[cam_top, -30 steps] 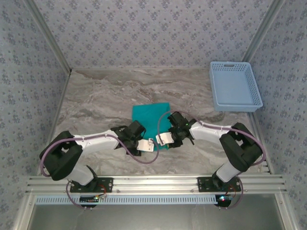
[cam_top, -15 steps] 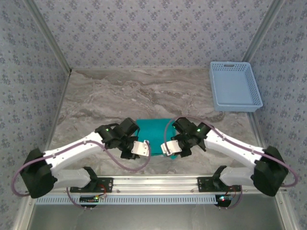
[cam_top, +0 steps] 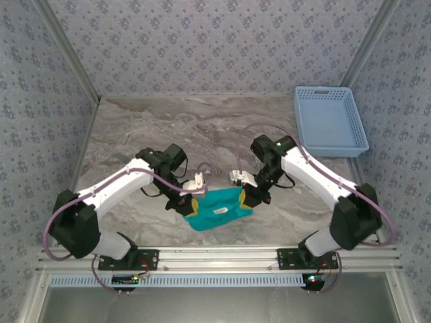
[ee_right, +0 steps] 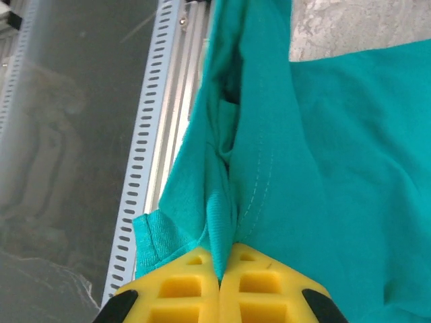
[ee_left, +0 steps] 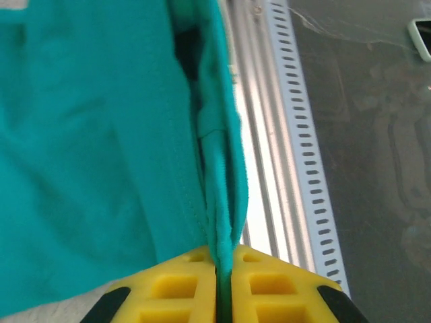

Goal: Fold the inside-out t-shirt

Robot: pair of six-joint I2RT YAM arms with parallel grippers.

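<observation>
The teal t-shirt (cam_top: 214,214) was stretched as a folded bundle between the two hands, at the near middle of the marbled worktop (cam_top: 135,141) and just ahead of the slotted metal rail (cam_top: 215,254) that carried the arm bases. From above, whether its sagging lower edge touched the worktop could not be told. The left hand (cam_top: 189,202) was clamped on the shirt's left end. In the left wrist view its yellow fingers (ee_left: 182,282) were pressed together with only a thin, stitched edge of cloth between them, and the rest of the fabric spread away to one side. The right hand (cam_top: 248,196) was closed just as tightly on the opposite end. In the right wrist view its yellow fingers (ee_right: 259,279) pinched a bunched ridge of hem, with a loose flap hanging beside it and the wider body of the shirt falling off to the other side. A small white tag (cam_top: 219,211) showed on the front face of the bundle, about midway between the hands. A light blue basket (cam_top: 330,121) sat at the far right of the worktop, well apart from the shirt and the left arm.
</observation>
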